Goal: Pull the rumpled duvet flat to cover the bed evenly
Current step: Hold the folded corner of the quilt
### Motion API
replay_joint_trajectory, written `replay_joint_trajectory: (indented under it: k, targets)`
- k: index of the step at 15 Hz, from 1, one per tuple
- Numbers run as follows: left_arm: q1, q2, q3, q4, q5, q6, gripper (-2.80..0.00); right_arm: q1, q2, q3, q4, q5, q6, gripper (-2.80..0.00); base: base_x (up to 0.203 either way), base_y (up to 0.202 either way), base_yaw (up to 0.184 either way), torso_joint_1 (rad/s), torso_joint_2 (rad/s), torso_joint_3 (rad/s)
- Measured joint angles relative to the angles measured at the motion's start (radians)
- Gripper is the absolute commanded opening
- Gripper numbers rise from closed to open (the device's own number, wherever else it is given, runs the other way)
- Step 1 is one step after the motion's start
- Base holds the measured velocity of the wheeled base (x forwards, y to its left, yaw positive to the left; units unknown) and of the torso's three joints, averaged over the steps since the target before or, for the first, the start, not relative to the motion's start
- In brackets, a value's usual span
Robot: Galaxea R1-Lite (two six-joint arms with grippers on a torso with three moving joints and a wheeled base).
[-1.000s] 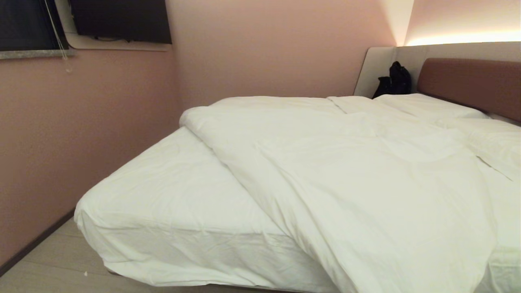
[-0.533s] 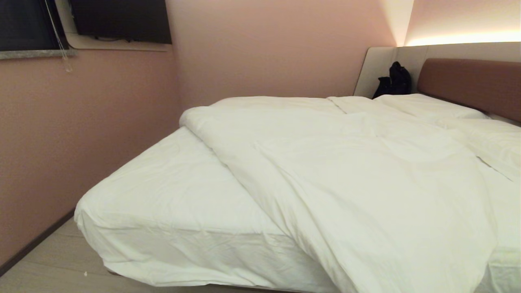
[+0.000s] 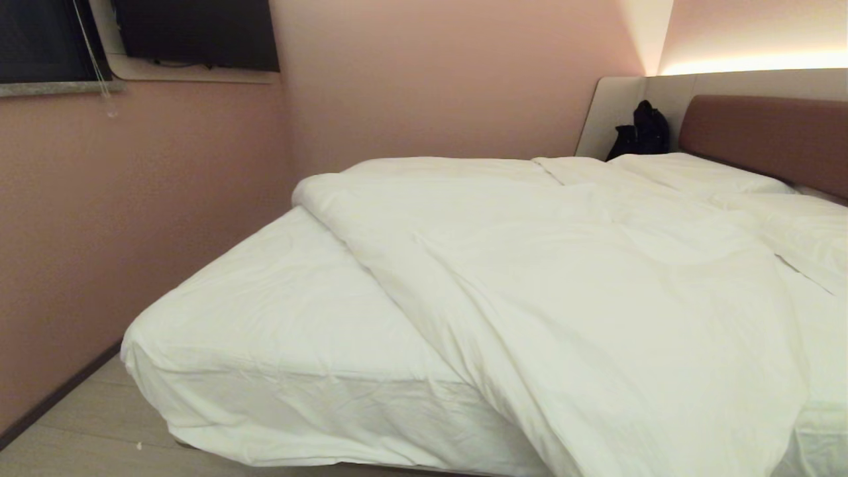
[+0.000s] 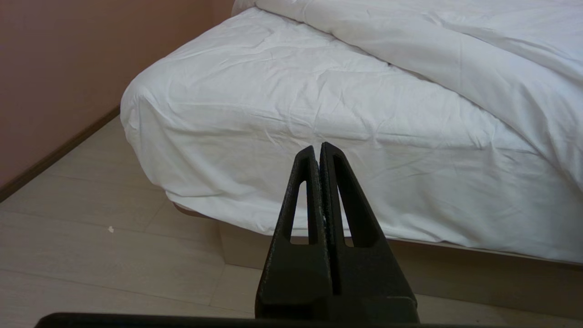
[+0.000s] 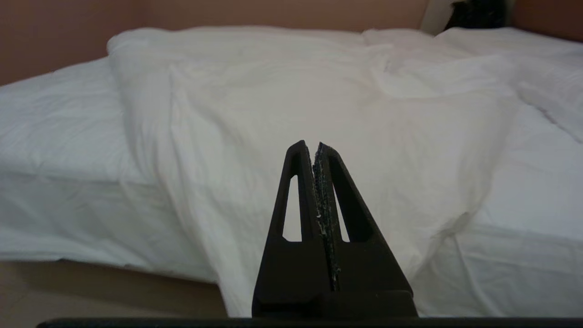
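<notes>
Both jaws pressed together, I'm holding nothing. Left gripper faces the bed corner, clear of it. Right gripper faces the duvet, not touching. In my head view the duvet is bunched toward 3 o'clock, sheet bare at 9.

Pink wall on two sides of the room. Dark window high up, grey sill beneath, thin cord hanging before it. Dark wall-mounted screen beside it. Black bag in the far corner. Pale plank floor with dark skirting.
</notes>
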Motion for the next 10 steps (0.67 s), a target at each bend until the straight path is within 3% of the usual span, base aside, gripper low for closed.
replay_joint_trajectory:
  k: [5,10]
  targets:
    - [0.0,0.0,0.0,0.0,0.0,0.0,-2.8,0.002,0.372,-0.165,0.038,0.116,0.001,-2.8,0.0,0.0,0.0,0.0,0.0,0.0]
    - [0.0,0.0,0.0,0.0,0.0,0.0,-2.8,0.031,0.915,-0.417,-0.056,0.189,0.001,-2.8,0.0,0.0,0.0,0.0,0.0,0.0]
